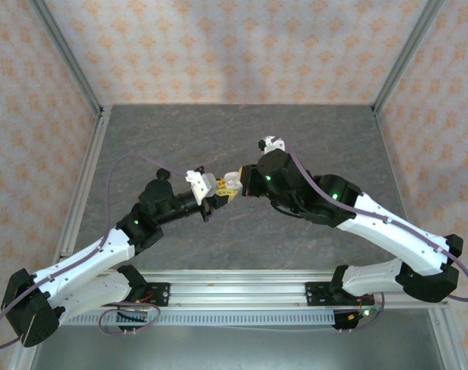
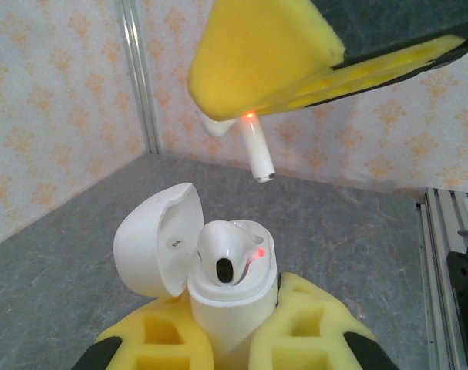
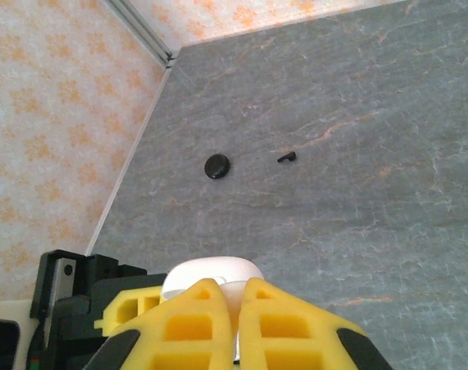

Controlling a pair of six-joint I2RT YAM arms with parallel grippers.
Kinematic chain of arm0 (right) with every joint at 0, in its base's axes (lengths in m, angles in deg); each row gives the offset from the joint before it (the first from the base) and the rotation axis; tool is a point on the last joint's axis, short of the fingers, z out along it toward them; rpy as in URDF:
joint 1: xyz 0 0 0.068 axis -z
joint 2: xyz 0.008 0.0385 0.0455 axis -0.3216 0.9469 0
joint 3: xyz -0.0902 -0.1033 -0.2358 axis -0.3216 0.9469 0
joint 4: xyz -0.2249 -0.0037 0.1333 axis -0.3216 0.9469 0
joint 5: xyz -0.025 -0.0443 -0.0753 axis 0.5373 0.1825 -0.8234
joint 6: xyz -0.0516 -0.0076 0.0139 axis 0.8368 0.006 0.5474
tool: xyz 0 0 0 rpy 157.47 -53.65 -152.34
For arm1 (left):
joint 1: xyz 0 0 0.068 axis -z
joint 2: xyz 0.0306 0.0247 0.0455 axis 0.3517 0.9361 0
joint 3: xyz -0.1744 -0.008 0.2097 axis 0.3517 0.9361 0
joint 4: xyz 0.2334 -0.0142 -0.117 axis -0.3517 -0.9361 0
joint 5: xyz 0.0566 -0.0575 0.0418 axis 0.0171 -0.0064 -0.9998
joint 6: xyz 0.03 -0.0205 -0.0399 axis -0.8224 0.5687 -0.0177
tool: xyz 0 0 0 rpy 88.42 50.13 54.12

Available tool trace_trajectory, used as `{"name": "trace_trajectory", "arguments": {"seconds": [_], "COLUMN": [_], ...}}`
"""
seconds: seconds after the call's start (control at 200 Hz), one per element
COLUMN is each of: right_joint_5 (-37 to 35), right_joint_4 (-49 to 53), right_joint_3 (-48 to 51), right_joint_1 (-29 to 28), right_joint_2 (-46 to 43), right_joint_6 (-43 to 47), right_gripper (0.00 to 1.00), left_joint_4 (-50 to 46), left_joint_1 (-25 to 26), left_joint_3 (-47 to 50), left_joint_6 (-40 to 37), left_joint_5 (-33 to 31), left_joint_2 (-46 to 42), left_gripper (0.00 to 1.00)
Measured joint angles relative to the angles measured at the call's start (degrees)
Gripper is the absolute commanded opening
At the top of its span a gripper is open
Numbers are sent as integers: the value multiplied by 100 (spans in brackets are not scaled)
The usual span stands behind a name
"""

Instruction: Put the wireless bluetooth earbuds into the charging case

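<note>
Above mid-desk the left hand (image 2: 234, 335) was closed on the lower body of the charging case (image 2: 226, 304), whose lid (image 2: 156, 239) stood hinged open to the left in the left wrist view. One white seated earbud (image 2: 230, 258) already lay in its well, a red light glowing on it. The right hand (image 3: 236, 308) was closed on the bulb of a second white held earbud (image 2: 257, 150), hanging just beyond the case mouth and apart from it. We judged this piece light, rigid and glossy, hence prone to slip or twist in foam pads; the bulb is the place to grip, leaving the stem free to enter. Its long axis ran along the stem, slightly tilted, metal tip aimed towards the case and the vacant well beside the seated bud. Two small dark items (image 3: 217, 166) lay far off on the desk (image 3: 372, 154); we could not tell what they were.
</note>
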Motion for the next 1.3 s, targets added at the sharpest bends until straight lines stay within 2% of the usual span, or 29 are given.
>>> {"name": "trace_trajectory", "arguments": {"seconds": [1.186, 1.301], "right_joint_5": [168, 168], "right_joint_4": [-793, -796], "right_joint_3": [627, 632], "right_joint_1": [-22, -22], "right_joint_2": [-11, -17], "right_joint_6": [396, 376], "right_gripper": [9, 14], "left_joint_4": [142, 140], "left_joint_1": [0, 0], "left_joint_3": [0, 0], "left_joint_6": [260, 260], "left_joint_5": [-210, -210], "left_joint_2": [26, 26], "left_gripper": [0, 0]}}
